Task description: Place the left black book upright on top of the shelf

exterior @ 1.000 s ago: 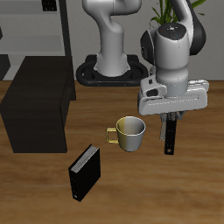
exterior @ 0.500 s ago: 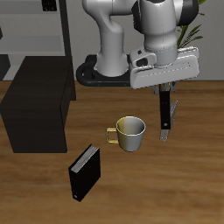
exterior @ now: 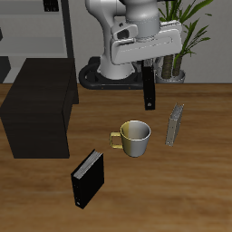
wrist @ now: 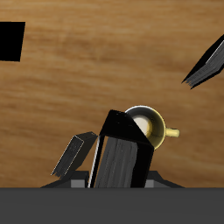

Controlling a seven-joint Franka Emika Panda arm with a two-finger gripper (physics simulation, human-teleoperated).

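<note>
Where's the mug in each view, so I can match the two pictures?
Exterior view: the mug stands on the table ahead of the robot's base, below the lifted black book, with the grey book beside it.
Wrist view: the mug peeks out behind the held book.
Shared landmark: the grey book.

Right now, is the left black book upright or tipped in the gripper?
Upright: the left black book hangs vertically from the gripper, lifted above the mug.

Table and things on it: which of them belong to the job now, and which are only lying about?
Belong to the job:
- black book, held in the gripper
- shelf

Only lying about:
- mug
- grey book
- other black book
- plant
</note>
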